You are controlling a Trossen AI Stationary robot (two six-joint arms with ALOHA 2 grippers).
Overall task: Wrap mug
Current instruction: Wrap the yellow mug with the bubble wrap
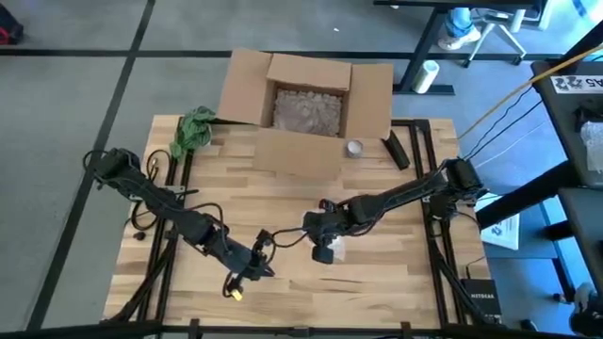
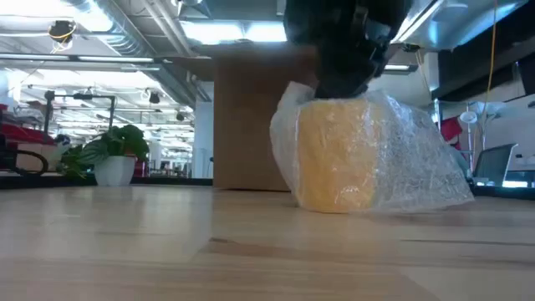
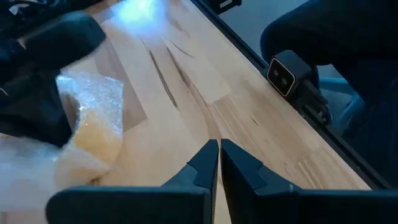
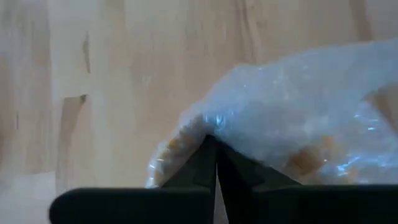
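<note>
While the right gripper bears on the bubble wrap with fingers together, the yellow mug stands wrapped mid-table.

Low and wrist views show the mug's colour through the wrap; high view hides it under the arm. Left gripper hovers nearby above the wooden table, fingers together, holding nothing. Cardboard box sits behind.

Overhead, table-level, two wrist close-ups; all share tabletop.
</note>
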